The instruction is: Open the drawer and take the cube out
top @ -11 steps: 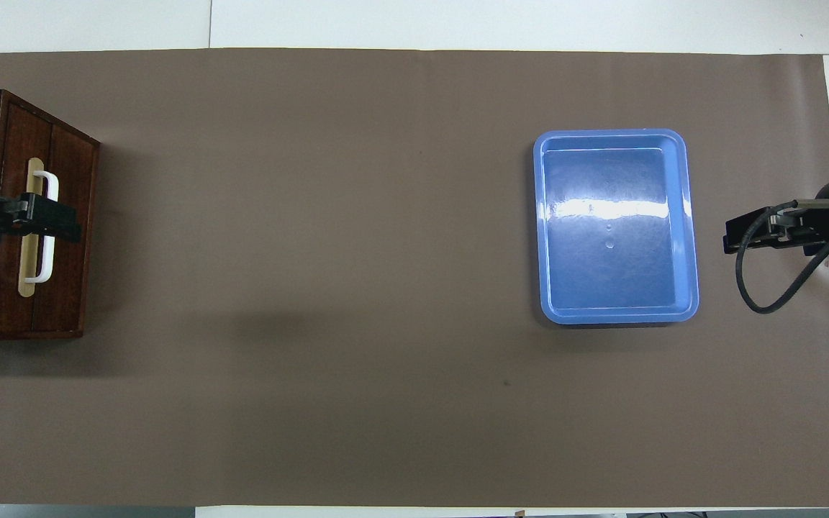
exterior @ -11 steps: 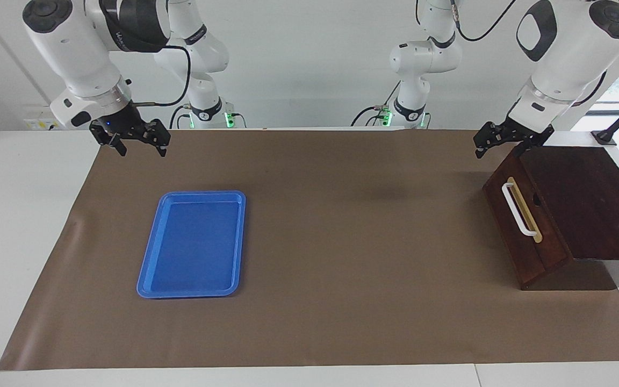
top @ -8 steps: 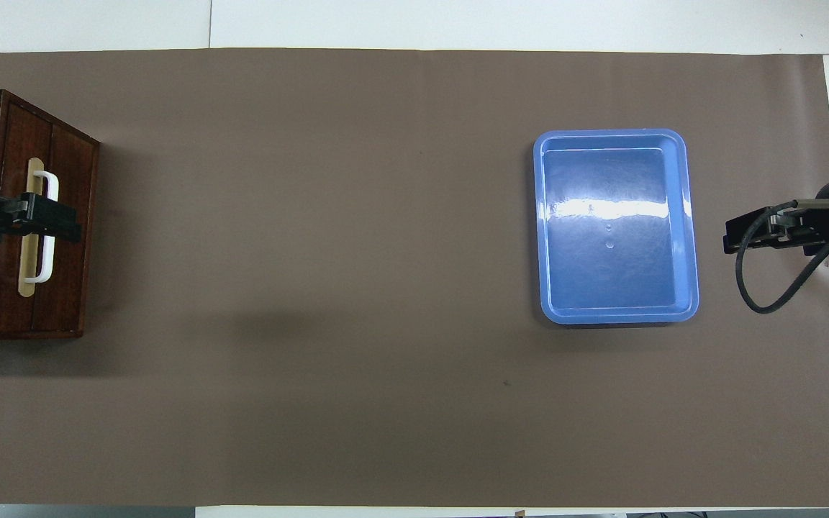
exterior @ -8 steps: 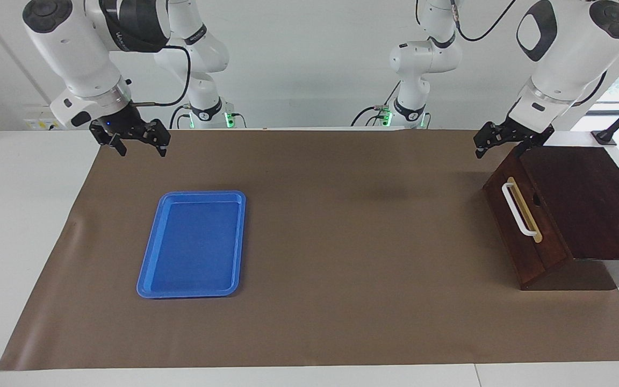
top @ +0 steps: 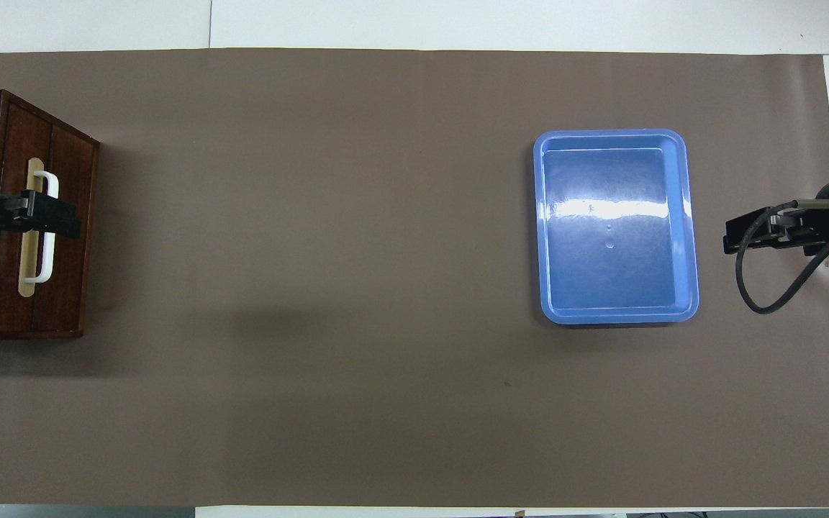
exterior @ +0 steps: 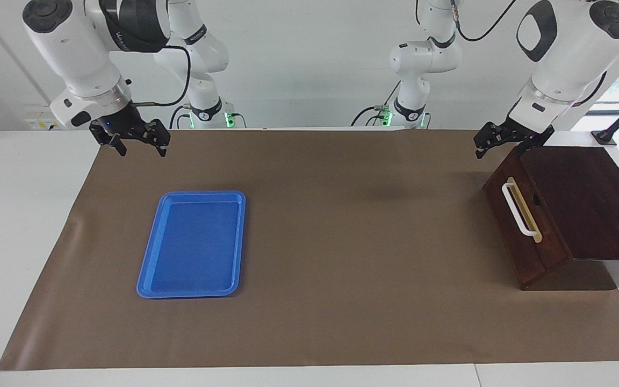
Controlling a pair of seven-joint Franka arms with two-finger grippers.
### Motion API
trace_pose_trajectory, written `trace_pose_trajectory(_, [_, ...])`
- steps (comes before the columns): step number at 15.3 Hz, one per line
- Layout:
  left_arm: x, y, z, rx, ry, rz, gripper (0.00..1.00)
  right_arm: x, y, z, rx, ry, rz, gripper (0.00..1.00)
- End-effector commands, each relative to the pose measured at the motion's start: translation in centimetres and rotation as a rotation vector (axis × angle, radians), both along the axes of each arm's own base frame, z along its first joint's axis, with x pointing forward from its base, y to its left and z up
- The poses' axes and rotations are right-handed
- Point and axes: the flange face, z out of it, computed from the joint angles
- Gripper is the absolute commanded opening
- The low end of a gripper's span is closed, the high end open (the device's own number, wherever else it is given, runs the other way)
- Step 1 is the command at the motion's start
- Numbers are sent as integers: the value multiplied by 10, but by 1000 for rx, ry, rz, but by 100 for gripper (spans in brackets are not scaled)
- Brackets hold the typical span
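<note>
The dark wooden box (exterior: pixel 583 199) stands at the left arm's end of the table. Its drawer (exterior: pixel 511 231) is shut, and the white bar handle (exterior: pixel 519 209) faces the middle of the table. In the overhead view the drawer front (top: pixel 69 252) and handle (top: pixel 46 230) show too. The yellow cube is hidden. My left gripper (exterior: pixel 500 148) is open and empty, in the air over the box's edge nearest the robots; from overhead the left gripper (top: pixel 40 223) covers the handle. My right gripper (exterior: pixel 136 145) is open and empty, waiting in the air over the mat's edge.
A flat blue tray (exterior: pixel 194 244), empty, lies on the brown mat (exterior: pixel 342 242) toward the right arm's end; it also shows in the overhead view (top: pixel 616 226). The right gripper (top: pixel 735 241) hangs beside it, over the mat's edge.
My left gripper has shifted very slightly over the box. The drawer, the tray and the right arm have not moved.
</note>
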Motion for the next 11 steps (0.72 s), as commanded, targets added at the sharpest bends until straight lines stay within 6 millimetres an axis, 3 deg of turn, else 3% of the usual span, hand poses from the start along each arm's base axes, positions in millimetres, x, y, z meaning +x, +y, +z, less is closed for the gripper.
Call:
trace_pose_trajectory(1, [-2, 4, -17, 89, -30, -12, 100, -7, 4, 1, 10, 0, -14, 100])
trace_pose_trajectory(3, [6, 1, -25, 167, -51, -22, 100, -9, 2, 1, 11, 6, -1, 100])
trace_pose_trajectory(4, [9, -10, -34, 215, -61, -29, 100, -10, 1, 2, 13, 12, 18, 100])
trace_pose_trajectory(6, [20, -32, -67, 320, -87, -32, 100, -11, 1, 4, 13, 10, 36, 100])
trace_pose_trajectory(8, [32, -36, -103, 394, -84, -78, 100, -10, -9, 3, 20, 2, 46, 100])
trace_pose_trajectory(9, [36, -32, -118, 406, -88, -92, 100, -8, -6, 4, 26, -13, 10, 100])
trace_pose_trajectory(11, [42, -21, -142, 433, -133, -136, 100, -3, 0, 2, 30, -21, -256, 100])
